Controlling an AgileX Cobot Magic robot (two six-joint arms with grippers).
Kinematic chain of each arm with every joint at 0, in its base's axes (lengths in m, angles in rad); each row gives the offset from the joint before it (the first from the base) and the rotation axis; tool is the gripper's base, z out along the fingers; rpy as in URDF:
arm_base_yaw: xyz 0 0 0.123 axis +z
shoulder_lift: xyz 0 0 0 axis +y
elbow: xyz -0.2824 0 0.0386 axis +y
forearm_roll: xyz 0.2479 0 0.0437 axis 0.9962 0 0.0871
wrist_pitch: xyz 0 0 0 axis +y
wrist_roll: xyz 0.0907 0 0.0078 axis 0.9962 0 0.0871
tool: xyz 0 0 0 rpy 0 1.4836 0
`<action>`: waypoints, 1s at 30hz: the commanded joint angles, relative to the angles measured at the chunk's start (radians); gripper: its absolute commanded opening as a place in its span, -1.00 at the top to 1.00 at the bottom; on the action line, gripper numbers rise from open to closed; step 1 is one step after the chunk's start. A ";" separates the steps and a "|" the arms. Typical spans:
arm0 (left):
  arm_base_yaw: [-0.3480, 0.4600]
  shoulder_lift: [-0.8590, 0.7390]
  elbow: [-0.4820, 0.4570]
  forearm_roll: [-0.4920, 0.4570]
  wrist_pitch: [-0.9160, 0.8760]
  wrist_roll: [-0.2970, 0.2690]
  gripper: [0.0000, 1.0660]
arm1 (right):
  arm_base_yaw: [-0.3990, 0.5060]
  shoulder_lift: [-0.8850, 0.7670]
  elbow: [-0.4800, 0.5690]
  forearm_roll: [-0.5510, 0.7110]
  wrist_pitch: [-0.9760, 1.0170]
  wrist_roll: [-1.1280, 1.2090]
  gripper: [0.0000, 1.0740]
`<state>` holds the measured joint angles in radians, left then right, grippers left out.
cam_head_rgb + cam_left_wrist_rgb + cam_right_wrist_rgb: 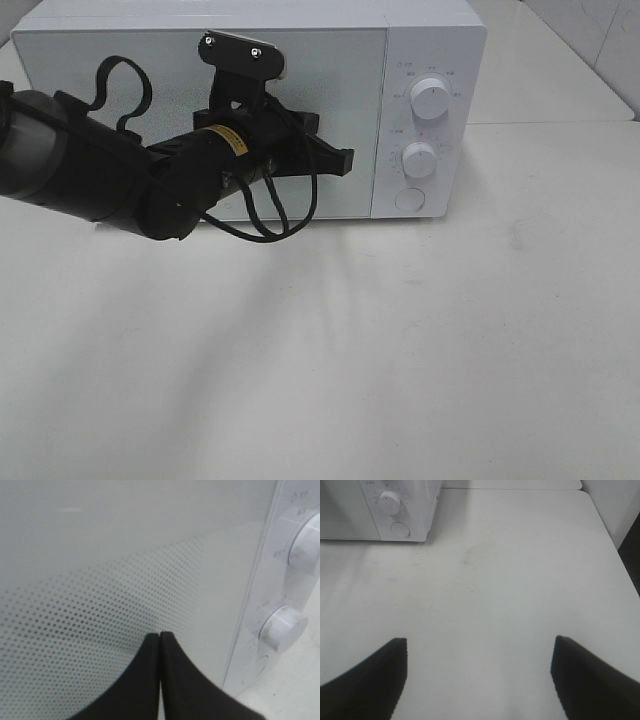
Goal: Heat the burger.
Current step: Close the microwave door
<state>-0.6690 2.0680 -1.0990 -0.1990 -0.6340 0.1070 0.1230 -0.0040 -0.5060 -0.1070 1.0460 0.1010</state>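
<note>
- Microwave (pixel 200 60): white, at back of table (pixel 400 350); door shut, with a frosted, dotted window.
- Control panel, right of door: upper knob (pixel 430 98), lower knob (pixel 420 158), round button (pixel 410 200) beneath.
- Left gripper (pixel 343 158): black, fingers pressed together with nothing between; tips near door's right edge, level with lower knob; touching door or just off it, cannot tell.
- Right gripper (pixel 479 641): fingers spread wide, empty, above bare table off microwave's panel end.
- Burger: out of sight in every view; whereabouts cannot be told.
</note>
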 commanded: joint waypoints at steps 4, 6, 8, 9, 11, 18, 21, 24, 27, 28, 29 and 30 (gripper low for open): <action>0.002 -0.050 0.024 -0.073 -0.070 -0.005 1.00 | -0.007 -0.026 0.000 -0.006 -0.010 -0.001 -0.42; -0.005 -0.057 0.036 -0.074 -0.063 -0.007 1.00 | -0.007 -0.026 0.000 -0.006 -0.010 -0.001 -0.42; -0.018 -0.076 0.068 -0.074 -0.038 -0.007 1.00 | -0.007 -0.026 0.000 -0.006 -0.010 -0.001 -0.42; -0.023 -0.086 0.081 -0.076 -0.030 -0.008 1.00 | -0.007 -0.026 0.000 -0.006 -0.010 -0.001 -0.42; -0.033 -0.108 0.110 -0.076 -0.002 -0.008 0.97 | -0.007 -0.026 0.000 -0.006 -0.010 -0.001 -0.42; -0.048 -0.212 0.144 -0.074 0.335 -0.008 -0.46 | -0.007 -0.026 0.000 -0.006 -0.010 -0.001 -0.42; -0.048 -0.251 0.144 -0.071 0.480 -0.007 -0.89 | -0.007 -0.026 0.000 -0.006 -0.010 -0.001 -0.42; -0.048 -0.286 0.144 -0.068 0.625 0.001 -0.95 | -0.007 -0.026 0.000 -0.006 -0.010 -0.001 -0.42; -0.046 -0.319 0.144 -0.056 0.751 0.011 -0.95 | -0.007 -0.026 0.000 -0.006 -0.010 -0.001 -0.42; -0.046 -0.319 0.144 -0.056 0.751 0.011 -0.95 | -0.007 -0.026 0.000 -0.006 -0.010 -0.001 -0.42; -0.046 -0.337 0.144 -0.027 0.829 0.011 -0.95 | -0.007 -0.026 0.000 -0.006 -0.010 -0.001 -0.42; -0.046 -0.345 0.144 -0.015 0.870 0.011 -0.95 | -0.007 -0.026 0.000 -0.006 -0.010 -0.001 -0.42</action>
<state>-0.7110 1.7430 -0.9560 -0.2350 0.1680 0.1140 0.1230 -0.0040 -0.5060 -0.1070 1.0460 0.1010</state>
